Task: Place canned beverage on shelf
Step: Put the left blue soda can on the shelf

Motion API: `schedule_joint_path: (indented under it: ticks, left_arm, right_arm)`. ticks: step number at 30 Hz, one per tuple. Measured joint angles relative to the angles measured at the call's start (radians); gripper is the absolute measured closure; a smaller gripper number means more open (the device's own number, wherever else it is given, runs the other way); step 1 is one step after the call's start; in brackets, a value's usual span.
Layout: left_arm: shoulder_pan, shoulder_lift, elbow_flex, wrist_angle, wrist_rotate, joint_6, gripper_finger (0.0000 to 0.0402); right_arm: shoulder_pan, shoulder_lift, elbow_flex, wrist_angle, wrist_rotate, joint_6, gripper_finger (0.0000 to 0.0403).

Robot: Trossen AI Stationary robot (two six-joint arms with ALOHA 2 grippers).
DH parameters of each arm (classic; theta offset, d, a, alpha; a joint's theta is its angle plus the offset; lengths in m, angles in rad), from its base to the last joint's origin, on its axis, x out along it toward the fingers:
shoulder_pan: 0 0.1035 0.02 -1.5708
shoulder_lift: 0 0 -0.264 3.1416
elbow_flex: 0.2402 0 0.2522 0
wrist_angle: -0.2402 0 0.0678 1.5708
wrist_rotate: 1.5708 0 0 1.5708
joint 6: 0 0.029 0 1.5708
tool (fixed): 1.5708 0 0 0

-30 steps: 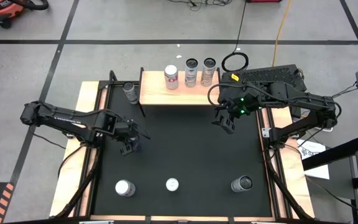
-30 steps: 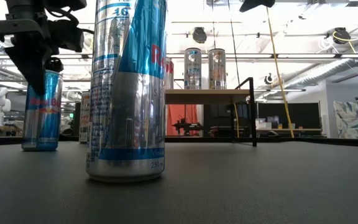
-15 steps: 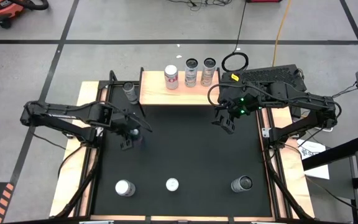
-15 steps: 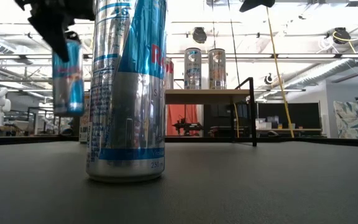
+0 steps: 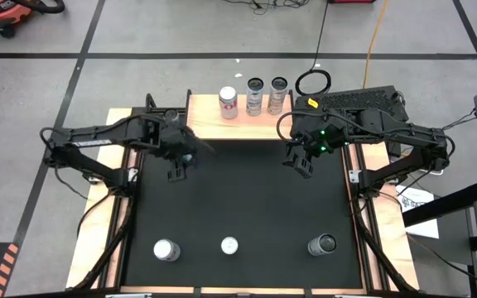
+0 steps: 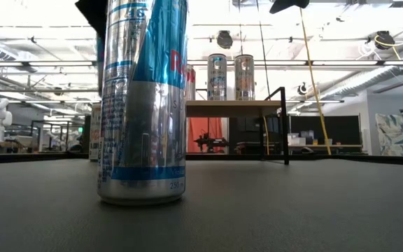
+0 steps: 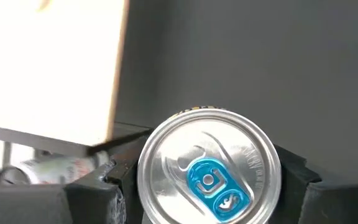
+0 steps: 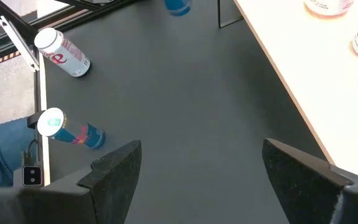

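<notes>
The left gripper (image 5: 180, 157), clamped on one can (image 7: 209, 167), hangs just before the shelf (image 5: 205, 122), which bears three cans. The right gripper (image 8: 197, 180), fingers apart, waits beside it. Three more cans stand well before the shelf.

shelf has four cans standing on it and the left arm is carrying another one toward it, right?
Not quite. The shelf has three cans standing on it, not four, as the high view shows. The rest holds: the left gripper is shut on a blue-tabbed can, near the shelf's corner.
</notes>
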Motion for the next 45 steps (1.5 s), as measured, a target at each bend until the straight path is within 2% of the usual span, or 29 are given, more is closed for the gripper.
schedule_joint_path:
  ticks: [16,22,28,35,45]
  left_arm:
    - [0.233,0.083,0.188,-0.058,0.081,0.382,0.0173]
    - [0.324,0.135,0.259,-0.069,0.093,0.477,0.0173]
    - [0.41,0.204,0.336,-0.07,0.095,0.55,0.0173]
    - [0.49,0.267,0.408,-0.086,0.201,0.601,0.0173]
    - [0.582,0.342,0.451,-0.068,0.232,0.664,0.0173]
  right_arm:
    - [0.0,0.0,0.0,0.003,0.001,0.0,0.0087]
    - [0.0,0.016,0.0,0.0,0.07,0.0,0.0087]
    - [0.0,0.053,0.0,0.0,0.071,0.0,0.0087]
    - [0.0,0.087,0.0,-0.003,0.071,-0.036,0.0087]
    - [0.0,0.092,0.0,0.01,0.07,-0.037,0.0087]
